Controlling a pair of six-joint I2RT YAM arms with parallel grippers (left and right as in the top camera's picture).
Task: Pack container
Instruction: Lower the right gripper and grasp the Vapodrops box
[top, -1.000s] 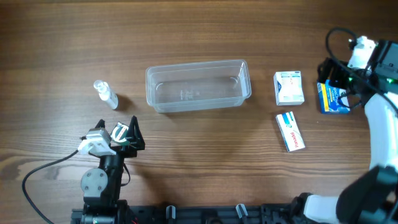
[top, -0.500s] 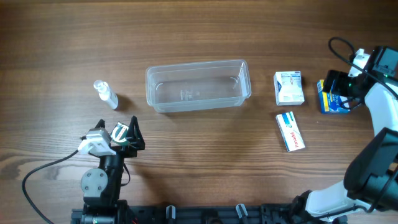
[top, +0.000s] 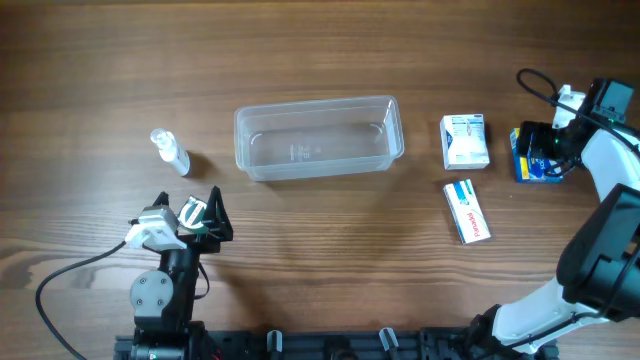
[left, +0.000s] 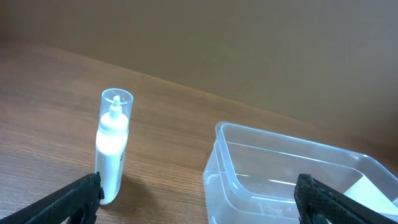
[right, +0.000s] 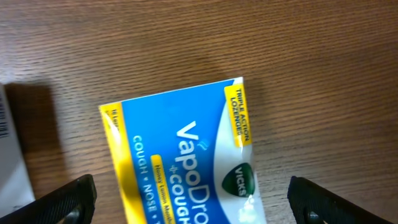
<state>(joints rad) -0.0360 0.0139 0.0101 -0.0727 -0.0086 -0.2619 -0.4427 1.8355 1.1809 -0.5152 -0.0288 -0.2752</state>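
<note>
Wooden table (top: 330, 270), seen from overhead. Clear plastic container (top: 318, 138) sits upright near the table's middle, long side running left to right, nothing inside it. Left of it, well apart, a small clear spray bottle (top: 170, 151) with a see-through cap; the left wrist view shows it standing upright, white inside. Right of the container, a small white box (top: 465, 141) lies flat, and nearer the robot a second white box with red print (top: 467, 210) lies at a slight angle, apart from the first. Farther right, a blue and yellow Vicks VapoDrops cough drop box (top: 533, 162) lies flat on the wood, just beside the first white box but not touching it. Left gripper (top: 188, 208) is parked well above the table near its base, jaws spread wide, holding nothing; its camera looks toward the bottle and the container's near corner. Right gripper (right: 189, 196) hangs above the VapoDrops box, jaws fully apart, one finger (right: 71, 196) on each side of the box in the wrist view and clear of it. Whether the fingertips reach table level cannot be told.
</note>
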